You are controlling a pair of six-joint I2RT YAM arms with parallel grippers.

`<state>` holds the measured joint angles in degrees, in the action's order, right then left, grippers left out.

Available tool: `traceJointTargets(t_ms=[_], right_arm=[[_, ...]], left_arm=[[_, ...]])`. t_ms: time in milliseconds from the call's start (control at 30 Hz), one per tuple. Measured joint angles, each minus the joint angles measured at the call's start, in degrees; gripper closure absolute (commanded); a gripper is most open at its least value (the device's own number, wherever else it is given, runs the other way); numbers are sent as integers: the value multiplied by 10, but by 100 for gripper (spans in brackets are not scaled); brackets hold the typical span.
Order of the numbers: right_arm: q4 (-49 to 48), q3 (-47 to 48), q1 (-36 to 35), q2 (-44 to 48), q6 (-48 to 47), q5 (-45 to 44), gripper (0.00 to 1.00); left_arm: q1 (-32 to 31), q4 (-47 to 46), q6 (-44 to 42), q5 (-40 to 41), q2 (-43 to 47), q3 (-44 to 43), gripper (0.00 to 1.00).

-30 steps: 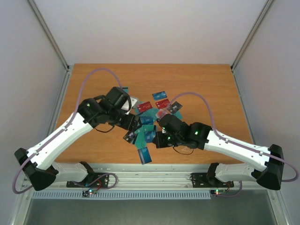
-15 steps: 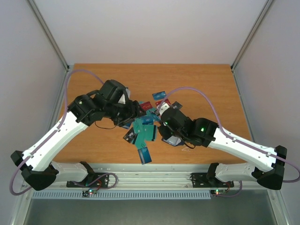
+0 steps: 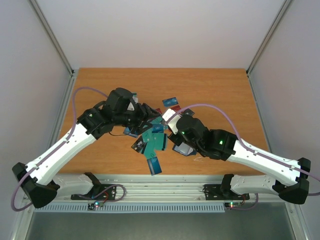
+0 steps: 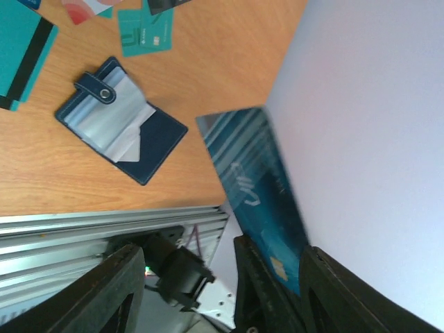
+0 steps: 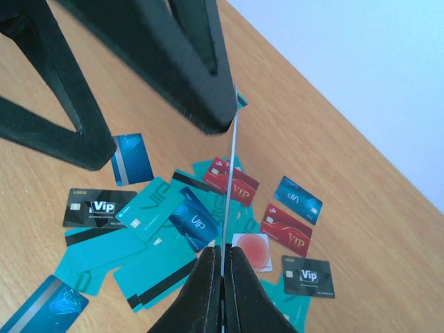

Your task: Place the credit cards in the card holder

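Several credit cards (image 3: pixel 156 137), teal, blue, red and dark grey, lie in a loose pile mid-table; they also show in the right wrist view (image 5: pixel 152 229). The navy card holder (image 4: pixel 121 128) lies open flat on the wood, clear sleeves showing, partly under my right arm (image 3: pixel 184 150). My left gripper (image 3: pixel 150 114) hovers above the pile's far side, its fingers (image 4: pixel 277 246) closing on a blue card (image 4: pixel 250 173). My right gripper (image 3: pixel 169 120) is raised close beside it, fingers (image 5: pixel 223 253) shut on a thin card seen edge-on (image 5: pixel 229 180). That card's far end reaches the left gripper's fingers.
The wooden table (image 3: pixel 215 85) has white walls on three sides. An aluminium rail (image 3: pixel 160 180) runs along the near edge, also seen in the left wrist view (image 4: pixel 83 229). One blue card (image 3: pixel 154 165) lies apart near that rail.
Both grippers were lower above the card pile a second ago. They have risen and moved toward the far side, drawing close together, only the right one with a card.
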<state>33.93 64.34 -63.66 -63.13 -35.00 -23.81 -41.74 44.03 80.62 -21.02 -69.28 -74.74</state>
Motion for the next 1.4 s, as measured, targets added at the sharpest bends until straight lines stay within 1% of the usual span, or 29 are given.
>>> traceJointTargets(t_ms=[133,267,333,367,433,500,667,800,900,933,967,1000,1067,1100,1133,1167,1233,1300,1333,1400], right_arm=[[-5,-3,0,1,-23,-4,99],[-8,-3,0,1,-41,-5,99],[-10,-3,0,1,-49,-7,99],[-9,-3,0,0,-53,-7,99],[-9,-3,-1,-3,-61,-7,99],[-9,-3,0,-9,-69,-7,99],[-9,-3,0,-14,-86,-12,99],[-10,-3,0,-14,-97,-19,99],[-12,-3,0,-14,-104,-22,99],[-12,-3,0,-14,-106,-23,98],[-12,-3,0,-14,-108,-26,94],[-13,-3,0,-14,-111,-30,83],[-8,-1,-1,-16,-108,-38,46],[-4,3,-1,-19,-100,-42,33],[4,9,0,-23,-89,-44,25],[13,14,0,-26,-76,-44,20],[43,25,0,-28,-37,-43,14],[82,38,0,-27,14,-40,11],[98,43,1,-24,37,-34,6],[135,52,5,-9,100,-5,4]], left_arm=[[16,-46,41,-1,19,29,41],[24,-82,74,-5,18,46,46],[24,-94,85,-7,16,47,51],[24,-99,89,-8,16,47,56],[24,-110,96,-11,16,47,70],[24,-121,100,-15,13,48,78],[24,-133,106,-28,-1,48,82],[24,-134,105,-38,-14,48,83],[25,-133,104,-44,-21,47,94],[25,-132,103,-47,-23,47,99],[25,-131,101,-49,-24,45,100],[26,-129,103,-50,-24,45,100],[26,-129,103,-52,-24,45,100],[26,-129,101,-53,-24,45,100],[26,-130,100,-55,-24,45,100],[28,-130,96,-59,-24,45,100],[32,-133,88,-65,-24,45,100],[43,-143,68,-75,-24,45,100],[52,-151,54,-80,-24,45,100],[69,-162,13,-93,-23,43,100]])
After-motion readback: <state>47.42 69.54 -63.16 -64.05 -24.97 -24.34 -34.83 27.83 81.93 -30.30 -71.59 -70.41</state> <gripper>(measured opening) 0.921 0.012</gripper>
